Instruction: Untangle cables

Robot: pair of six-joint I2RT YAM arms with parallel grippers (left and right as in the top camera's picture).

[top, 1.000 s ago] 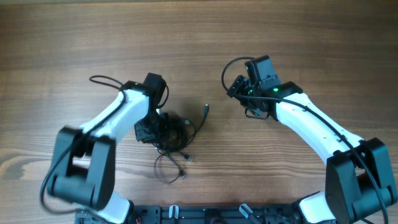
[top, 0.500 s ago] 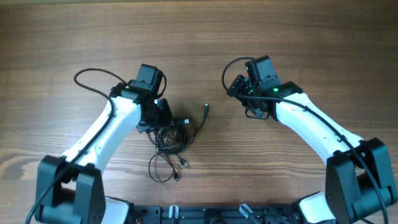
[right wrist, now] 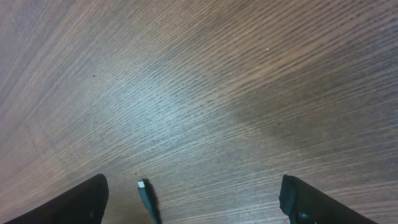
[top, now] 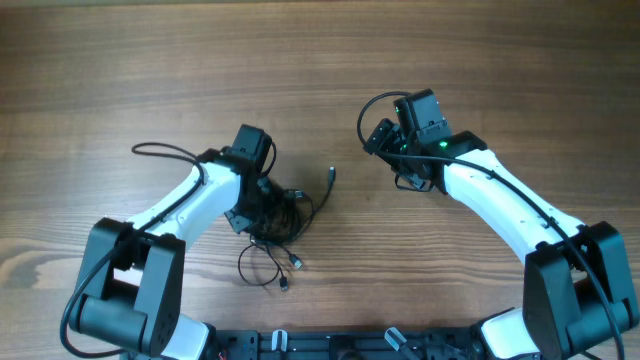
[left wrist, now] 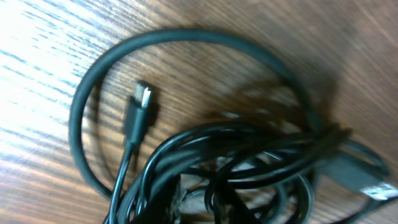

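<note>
The cables [top: 288, 218] lie as a dark tangle left of the table's middle, with a loose loop [top: 254, 268] and two small plugs trailing toward the front. One plug end [top: 331, 176] reaches out to the right. My left gripper [top: 264, 204] sits down in the tangle. In the left wrist view its jaws [left wrist: 196, 210] stand narrow with cable strands [left wrist: 249, 143] across them, and a small plug [left wrist: 142, 99] lies inside a loop. My right gripper [top: 373, 140] hovers right of the loose plug, open [right wrist: 199, 208], with that plug tip [right wrist: 144, 186] near its left finger.
Bare wooden tabletop [top: 320, 60] surrounds the tangle. The left arm's own thicker black cable [top: 160, 150] arcs out to the left, and the right arm's [top: 365, 110] loops above its wrist. The arm bases stand at the front edge.
My left gripper lifted away toward the back, then came down into the tangle again, dragging the loose loop slightly left. The right arm stayed in place.
</note>
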